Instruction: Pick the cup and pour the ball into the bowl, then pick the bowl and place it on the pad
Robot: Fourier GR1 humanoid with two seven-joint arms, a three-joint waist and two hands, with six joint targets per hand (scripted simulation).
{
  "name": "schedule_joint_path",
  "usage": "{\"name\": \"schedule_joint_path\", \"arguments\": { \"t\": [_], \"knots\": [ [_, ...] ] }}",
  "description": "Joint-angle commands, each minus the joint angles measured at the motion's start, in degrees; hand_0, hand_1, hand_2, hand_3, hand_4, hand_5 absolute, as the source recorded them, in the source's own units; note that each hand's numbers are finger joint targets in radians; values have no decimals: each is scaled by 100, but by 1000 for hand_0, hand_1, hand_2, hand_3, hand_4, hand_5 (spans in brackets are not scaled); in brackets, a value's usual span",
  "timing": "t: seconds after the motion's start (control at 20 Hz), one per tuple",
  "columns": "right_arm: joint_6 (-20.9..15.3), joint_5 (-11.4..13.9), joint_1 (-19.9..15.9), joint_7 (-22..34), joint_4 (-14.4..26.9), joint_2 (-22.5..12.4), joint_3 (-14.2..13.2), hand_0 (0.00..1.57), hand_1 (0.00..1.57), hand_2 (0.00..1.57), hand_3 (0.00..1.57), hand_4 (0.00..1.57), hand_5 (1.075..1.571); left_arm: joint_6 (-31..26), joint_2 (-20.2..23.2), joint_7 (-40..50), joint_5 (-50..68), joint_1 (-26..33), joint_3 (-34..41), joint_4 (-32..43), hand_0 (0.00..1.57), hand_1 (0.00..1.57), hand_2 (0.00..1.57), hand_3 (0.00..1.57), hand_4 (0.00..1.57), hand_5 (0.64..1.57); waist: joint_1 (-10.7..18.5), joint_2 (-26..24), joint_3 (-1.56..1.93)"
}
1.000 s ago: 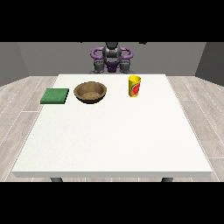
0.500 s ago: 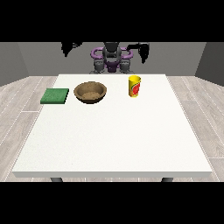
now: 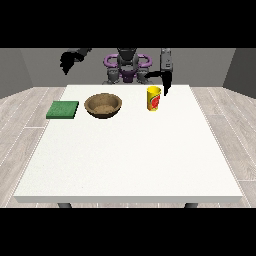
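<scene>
Front view: a smooth white bench (image 3: 130, 160) carries a round brown bowl (image 3: 103, 105) with a speckled inside, a flat green square pad (image 3: 63, 109) left of it, and an upright yellow cup (image 3: 153, 98) with a red label to its right. The hand at the view's right (image 3: 166, 82) hangs just beside the cup, fingers straight down. The hand at the view's left (image 3: 67, 61) is raised; its finger pose cannot be told.

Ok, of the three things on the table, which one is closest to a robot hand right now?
The yellow cup. The hand at the view's right hangs just beside its rim, while the brown bowl and green pad sit farther left.
</scene>
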Motion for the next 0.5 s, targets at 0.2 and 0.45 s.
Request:
{"name": "schedule_joint_path", "arguments": {
  "t": [0.2,0.45],
  "knots": [
    [524,-500,-158,247,481,-550,-507,0,0,0,0,670,1560,-8,-2,-830,-76,-516,271,1781,0,0,0,0,138,1433,-165,-261,0],
    [291,-271,-392,132,552,-386,-362,0,0,0,0,671,1563,-48,123,-1727,8,-1088,632,2971,0,0,0,0,189,1423,-226,-13,-3]
  ]
}}
